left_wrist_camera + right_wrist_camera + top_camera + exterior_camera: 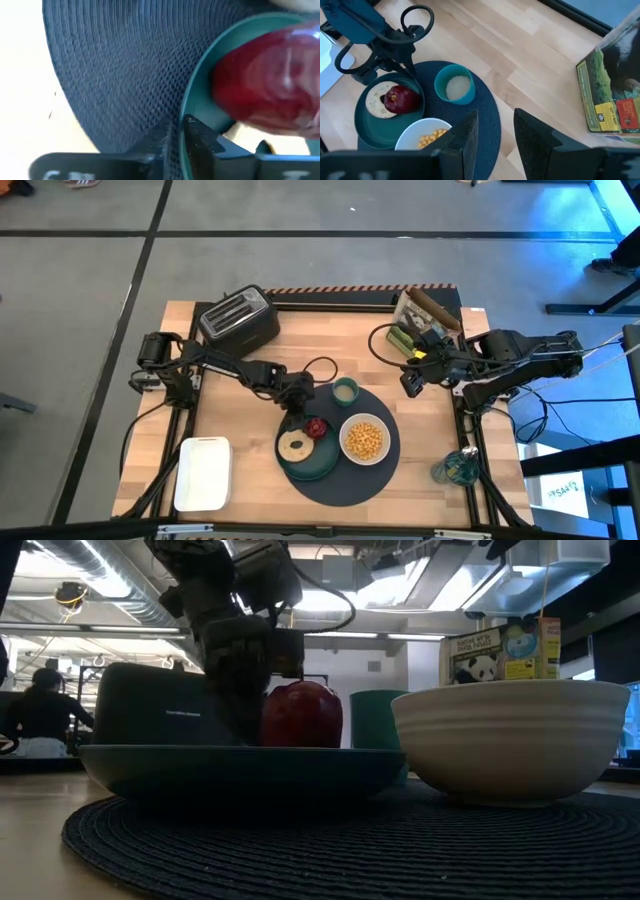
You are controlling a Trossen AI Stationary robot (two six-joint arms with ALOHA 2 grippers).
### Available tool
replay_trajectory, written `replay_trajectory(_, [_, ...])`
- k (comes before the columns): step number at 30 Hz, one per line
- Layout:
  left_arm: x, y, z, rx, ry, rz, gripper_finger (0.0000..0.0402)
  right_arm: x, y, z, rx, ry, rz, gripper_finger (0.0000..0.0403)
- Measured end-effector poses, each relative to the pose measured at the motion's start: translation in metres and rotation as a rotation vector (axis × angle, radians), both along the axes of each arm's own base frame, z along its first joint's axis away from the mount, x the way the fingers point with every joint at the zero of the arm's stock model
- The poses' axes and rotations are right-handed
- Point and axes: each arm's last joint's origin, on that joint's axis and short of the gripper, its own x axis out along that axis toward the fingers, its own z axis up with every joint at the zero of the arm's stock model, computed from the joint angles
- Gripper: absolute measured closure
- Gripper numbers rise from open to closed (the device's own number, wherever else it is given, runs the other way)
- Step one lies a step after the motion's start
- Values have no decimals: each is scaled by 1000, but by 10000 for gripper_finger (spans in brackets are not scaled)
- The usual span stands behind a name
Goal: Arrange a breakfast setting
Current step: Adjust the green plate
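The left gripper (177, 131) pinches the teal plate (322, 464) rim at eleven o'clock, likely nudging it into place. The right gripper (496, 131) waits, fingers apart and empty. Next calls for a gentle slide, keeping the red fruit (316, 427) from rolling.

A dark round woven mat (345, 480) lies on the wooden table, low and centre in the overhead frame. On its left half sits a teal round plate (322, 465) holding a pale ring-shaped bagel (295, 446), lying flat, and a glossy red fruit (317, 427) just above and right of the bagel. To the plate's right, a white round bowl (363, 439) stands upright on the mat, filled with yellow cereal pieces (362, 440). A small green cup (345, 391) stands upright at the mat's upper edge, above the bowl and plate.
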Motion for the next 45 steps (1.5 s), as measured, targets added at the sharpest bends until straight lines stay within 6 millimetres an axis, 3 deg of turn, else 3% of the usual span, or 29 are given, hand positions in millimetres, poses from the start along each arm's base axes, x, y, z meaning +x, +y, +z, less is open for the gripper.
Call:
replay_trajectory(5, [2, 2, 1, 2, -23, 7, 397, 0, 0, 0, 6, -1, 2, 288])
replay_trajectory(18, [15, 24, 19, -4, -111, 90, 400, 0, 0, 0, -4, 0, 6, 288])
replay_trajectory(22, [9, 23, 20, -20, 1, 86, 396, 0, 0, 0, -2, 0, 4, 288])
replay_trajectory(27, [-19, 21, 27, -9, 239, 125, 400, 0, 0, 0, -1, 0, 3, 288])
replay_trajectory(33, [-39, 4, 18, -24, 419, 128, 401, 0, 0, 0, -7, -1, -1, 288])
replay_trajectory(45, [-33, -46, 14, -183, 343, 148, 401, 0, -1, 0, -47, 7, 10, 288])
